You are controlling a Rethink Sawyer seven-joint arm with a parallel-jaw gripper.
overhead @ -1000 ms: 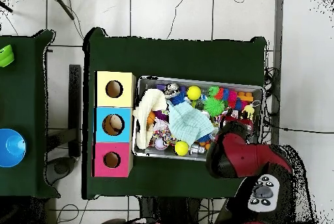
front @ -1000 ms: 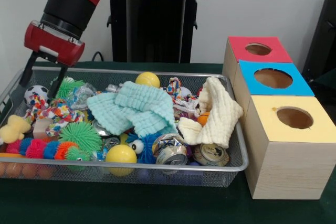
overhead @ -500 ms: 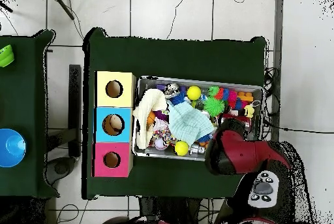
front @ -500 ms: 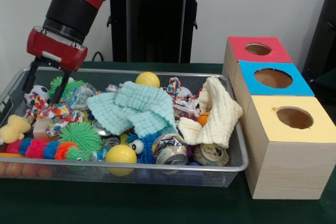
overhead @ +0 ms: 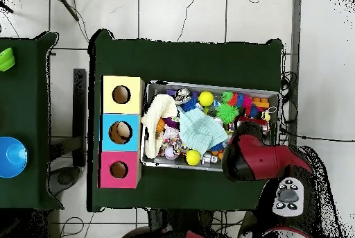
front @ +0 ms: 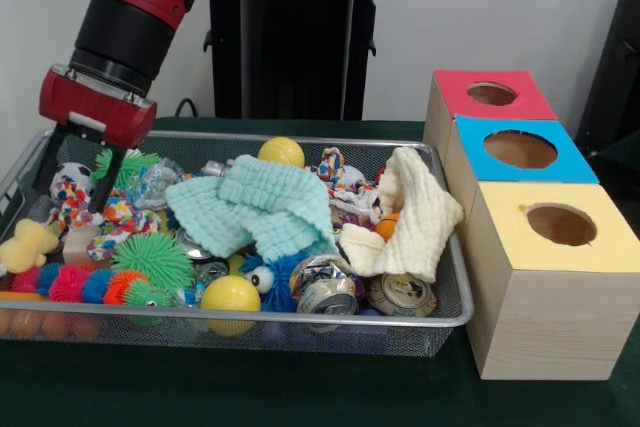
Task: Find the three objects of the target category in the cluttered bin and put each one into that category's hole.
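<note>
- My gripper [front: 66,169] hung at the upper left of the front view with its two black fingers [front: 98,187] spread apart and empty, their tips low over the soccer-pattern ball [front: 70,179] and the knotted rope toy [front: 105,215].
- The target category was not something I could read from the scene; if balls, I judged that ball the nearest candidate, half hidden by the fingers.
- To do the pick well, I reckoned I should centre the open fingers over one object, descend straight, and keep clear of the green spiky ball [front: 125,164] just beside, so nothing else got dragged up.
- The wire mesh bin [front: 440,319] held plenty: two yellow balls [front: 231,295], a pale blue cloth [front: 262,203] across the middle, a cream cloth [front: 415,215] draped towards the right, crushed cans [front: 398,293] at the lower front, and a yellow duck [front: 25,245] at the left edge.
- To the right stood three boxes, red-topped box [front: 490,94], blue-topped box [front: 520,150] and yellow-topped box [front: 560,226], each with a round hole; I could see nothing inside any of them.
- In the overhead view the arm [overhead: 260,162] covered the bin's lower right corner, hiding the gripper.
</note>
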